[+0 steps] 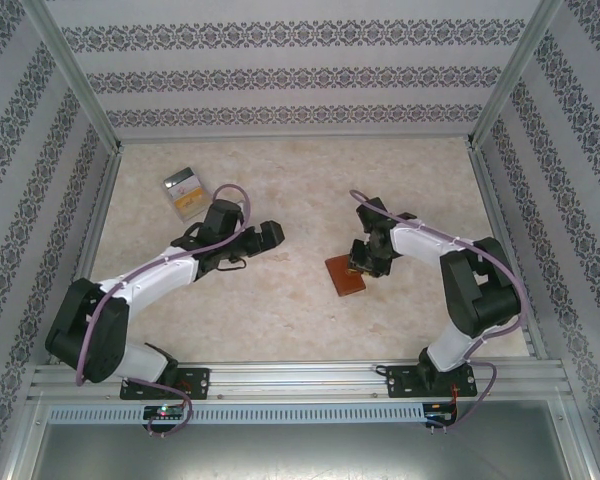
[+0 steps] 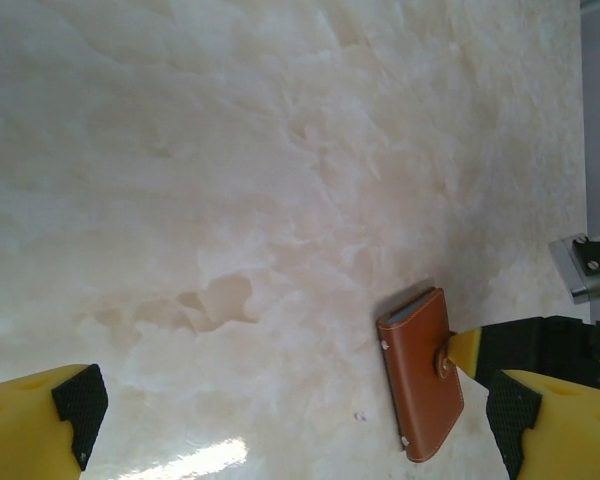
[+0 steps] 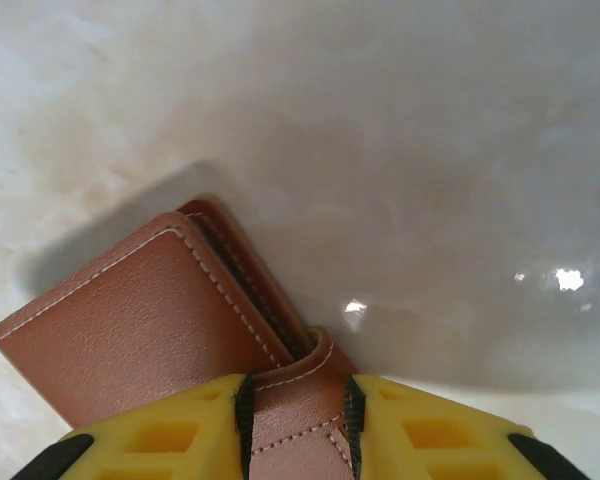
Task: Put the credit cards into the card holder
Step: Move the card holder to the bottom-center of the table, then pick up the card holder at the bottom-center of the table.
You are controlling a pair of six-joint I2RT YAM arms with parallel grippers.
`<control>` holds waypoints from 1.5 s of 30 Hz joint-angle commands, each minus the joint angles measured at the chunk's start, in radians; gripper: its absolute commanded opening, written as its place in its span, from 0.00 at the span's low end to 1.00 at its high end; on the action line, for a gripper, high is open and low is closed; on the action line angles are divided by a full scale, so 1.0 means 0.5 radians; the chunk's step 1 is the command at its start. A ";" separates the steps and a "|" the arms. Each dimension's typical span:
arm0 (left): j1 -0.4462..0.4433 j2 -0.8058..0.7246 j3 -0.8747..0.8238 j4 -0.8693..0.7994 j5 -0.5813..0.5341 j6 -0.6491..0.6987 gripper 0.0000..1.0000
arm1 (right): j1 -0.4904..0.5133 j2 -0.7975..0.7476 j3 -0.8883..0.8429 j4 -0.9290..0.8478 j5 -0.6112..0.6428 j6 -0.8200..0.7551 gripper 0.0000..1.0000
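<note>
The card holder (image 1: 345, 275) is a reddish-brown leather wallet lying flat and folded on the table, right of centre. My right gripper (image 1: 362, 263) is down on its right edge. In the right wrist view that gripper (image 3: 296, 420) is part open over the snap tab of the card holder (image 3: 130, 325). My left gripper (image 1: 271, 236) hangs open and empty to the left of it. From the left wrist, the card holder (image 2: 420, 375) shows a light-blue edge at its top end and lies near my left gripper (image 2: 295, 410). The credit cards (image 1: 185, 192), tan and grey-white, lie stacked at the back left.
The pale marble-patterned table (image 1: 280, 310) is fenced by metal frame posts and patterned walls on three sides. A rail (image 1: 300, 380) carrying both arm bases runs along the near edge.
</note>
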State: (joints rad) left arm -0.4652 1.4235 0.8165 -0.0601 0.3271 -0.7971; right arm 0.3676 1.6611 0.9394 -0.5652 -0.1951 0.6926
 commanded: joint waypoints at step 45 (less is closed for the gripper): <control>-0.551 0.678 -0.106 0.879 0.202 -0.839 0.38 | 0.434 -0.305 -0.633 0.505 -0.340 0.431 0.13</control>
State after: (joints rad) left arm -0.7254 1.7554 0.7464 0.3149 0.4358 -1.2095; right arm 0.5724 1.4746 0.6495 -0.2939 -0.3950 0.8921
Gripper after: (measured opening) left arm 0.395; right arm 0.133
